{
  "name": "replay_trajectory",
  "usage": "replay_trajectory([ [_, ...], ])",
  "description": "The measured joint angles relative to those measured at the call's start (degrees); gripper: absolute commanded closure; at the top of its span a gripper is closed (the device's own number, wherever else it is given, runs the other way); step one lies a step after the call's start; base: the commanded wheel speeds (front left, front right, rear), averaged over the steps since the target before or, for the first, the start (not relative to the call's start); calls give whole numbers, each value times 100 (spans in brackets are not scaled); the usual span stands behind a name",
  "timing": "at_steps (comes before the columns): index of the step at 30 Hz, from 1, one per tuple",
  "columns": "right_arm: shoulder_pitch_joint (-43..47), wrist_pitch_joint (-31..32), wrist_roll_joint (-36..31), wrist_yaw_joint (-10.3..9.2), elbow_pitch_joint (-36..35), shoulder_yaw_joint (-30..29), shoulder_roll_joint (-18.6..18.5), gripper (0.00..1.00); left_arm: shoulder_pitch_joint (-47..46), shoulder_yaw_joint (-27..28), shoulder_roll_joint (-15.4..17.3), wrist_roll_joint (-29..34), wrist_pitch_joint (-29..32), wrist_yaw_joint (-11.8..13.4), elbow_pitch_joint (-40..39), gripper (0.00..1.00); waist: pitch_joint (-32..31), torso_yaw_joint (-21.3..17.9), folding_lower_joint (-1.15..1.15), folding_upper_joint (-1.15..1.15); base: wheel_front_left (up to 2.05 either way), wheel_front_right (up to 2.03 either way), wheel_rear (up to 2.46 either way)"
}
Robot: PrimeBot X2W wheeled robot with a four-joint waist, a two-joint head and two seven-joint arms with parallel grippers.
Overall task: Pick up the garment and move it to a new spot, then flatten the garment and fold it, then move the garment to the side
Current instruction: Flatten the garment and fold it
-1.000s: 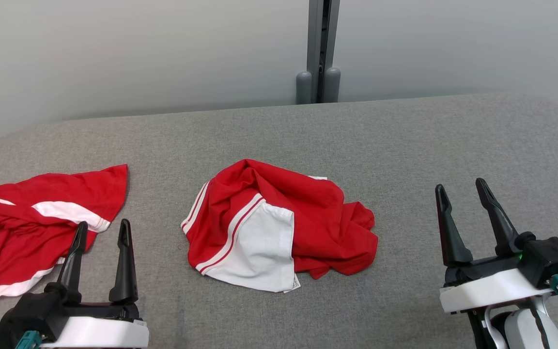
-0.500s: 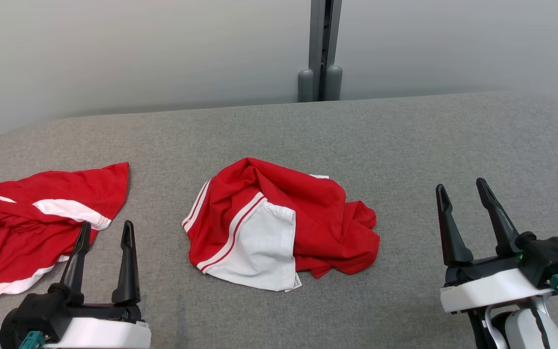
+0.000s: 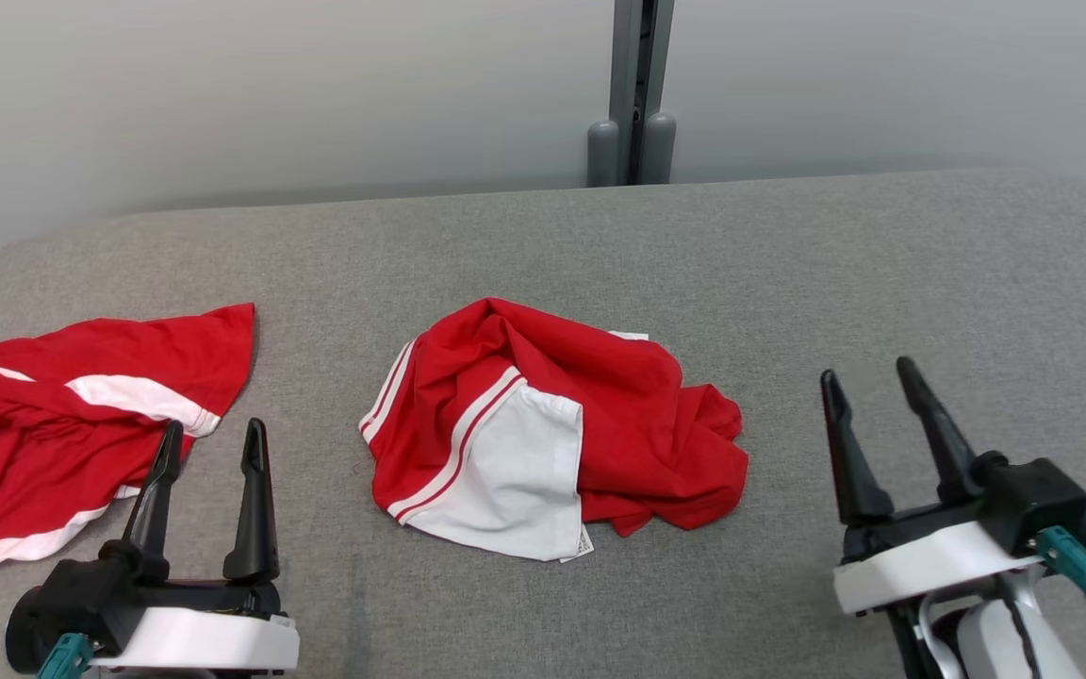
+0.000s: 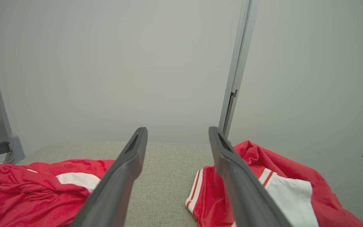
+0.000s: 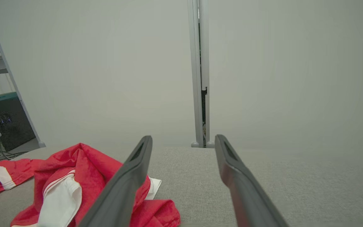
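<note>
Garment (image 3: 552,429), red with a white panel and white stripes, lies crumpled at the middle of the head view on the grey counter (image 3: 788,264), touched by neither tool. The left tool (image 3: 214,426) hangs at the lower left of the frame and the right tool (image 3: 866,369) at the lower right. Each has its 2 dark fingers spread wide, with nothing between them.

The coming move turns on this: the heap sits between the 2 tools, inward and slightly up the frame from each. Its long axis runs roughly across the frame, left to right. Its right edge looks a little nearer the right tool than its left edge is to the left tool, though the margin is small. Either arm could likely reach it.

In the left wrist view the garment (image 4: 263,176) shows at the lower right, partly behind a finger. In the right wrist view it (image 5: 83,176) shows at the lower left.

A second garment (image 3: 53,443), also red and white, is spread at the left edge of the head view, just beside the left tool's fingers. A careless reach from that side could catch it instead.

The task appears to be at its start, with the pick-up not yet made.
</note>
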Motion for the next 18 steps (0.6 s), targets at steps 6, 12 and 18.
replay_trajectory([
  [6, -422, 52, 107, -1, 1046, 704, 3, 0, -112, -124, -5, -113, 0, -1, 44, 0, 155, 149, 0, 0, 0, 0, 0],
  [12, -1073, 737, 396, 0, 2146, 1102, 1, 0, -253, -168, -3, -190, 0, 0, 143, 0, 292, 427, 0, 0, 0, 0, 0],
  [18, -1477, 1633, 1079, 0, 2806, 1289, 2, 0, -311, -232, -7, -214, 0, -9, 204, 0, 379, 752, 0, 0, 0, 0, 0],
])
